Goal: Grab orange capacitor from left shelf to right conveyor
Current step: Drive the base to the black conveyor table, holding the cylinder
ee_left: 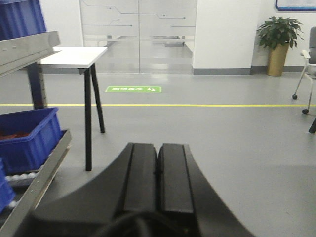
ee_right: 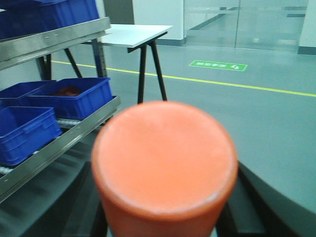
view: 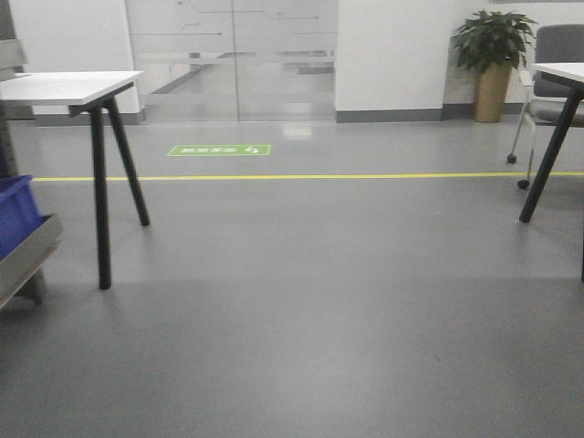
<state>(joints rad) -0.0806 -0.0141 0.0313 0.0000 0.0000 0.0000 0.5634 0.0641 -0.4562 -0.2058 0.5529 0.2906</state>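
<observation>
In the right wrist view the orange capacitor [ee_right: 164,158] fills the middle, its flat top facing the camera, held between my right gripper's dark fingers [ee_right: 247,207]. The right gripper [ee_right: 165,222] is shut on it, in the air over the floor. The left shelf [ee_right: 59,138], brushed steel with a shiny front lip, runs along the left; it also shows in the left wrist view [ee_left: 34,187] and at the front view's left edge [view: 27,251]. My left gripper [ee_left: 158,173] is shut and empty, pointing over the floor. The right conveyor is out of view.
Blue plastic bins [ee_right: 64,96] sit on the shelf. A white table with black legs [view: 91,100] stands beside the shelf. Another table leg and a wheeled chair [view: 552,100] stand at the right, a potted plant [view: 493,55] by the far wall. A yellow line [view: 301,176] crosses the grey floor.
</observation>
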